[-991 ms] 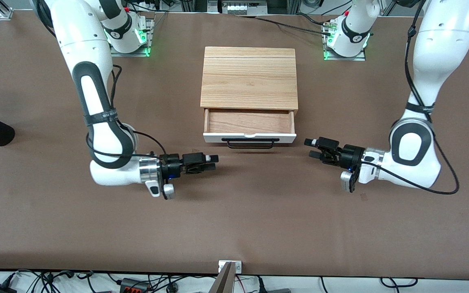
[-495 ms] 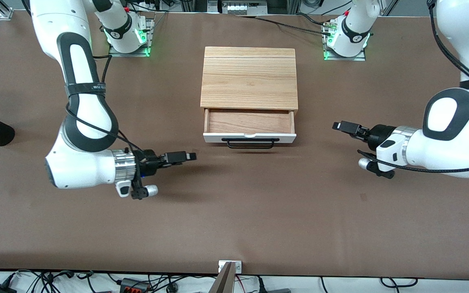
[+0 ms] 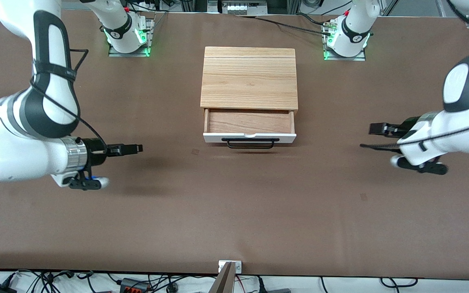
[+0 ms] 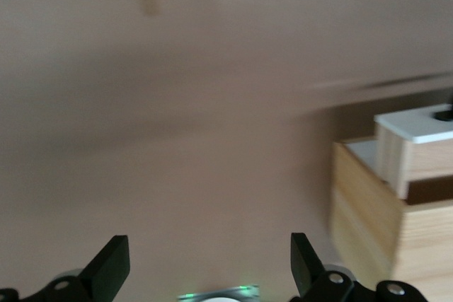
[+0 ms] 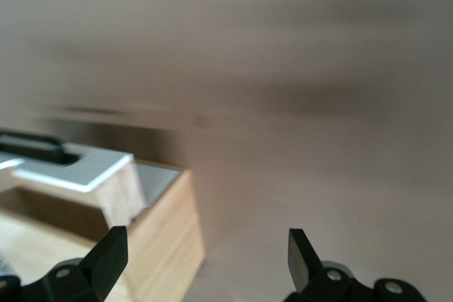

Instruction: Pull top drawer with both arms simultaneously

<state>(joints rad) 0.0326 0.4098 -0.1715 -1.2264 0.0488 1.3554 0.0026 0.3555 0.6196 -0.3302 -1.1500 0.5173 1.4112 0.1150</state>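
The top drawer (image 3: 249, 137) stands pulled out of the light-wood box (image 3: 249, 79). Its reddish-brown inside (image 3: 249, 121) and black bar handle (image 3: 250, 143) face the front camera. Neither gripper touches it. My right gripper (image 3: 136, 148) hovers open over bare table toward the right arm's end, well apart from the drawer. My left gripper (image 3: 375, 129) hovers open over the table toward the left arm's end. In the right wrist view the open gripper (image 5: 205, 256) is empty, with the drawer's white front (image 5: 78, 167) off to one side. The left gripper (image 4: 209, 270) is also empty, the drawer (image 4: 417, 122) beside it.
The arm bases with green lights (image 3: 128, 38) (image 3: 346, 40) stand at the table's edge farthest from the front camera, on either side of the box. A small metal bracket (image 3: 230, 266) sits at the nearest edge. Brown table (image 3: 234, 203) spreads between the drawer and that edge.
Both arms have swung outward from the drawer's handle, each toward its own end of the table. The grippers stayed open. The drawer has not moved.
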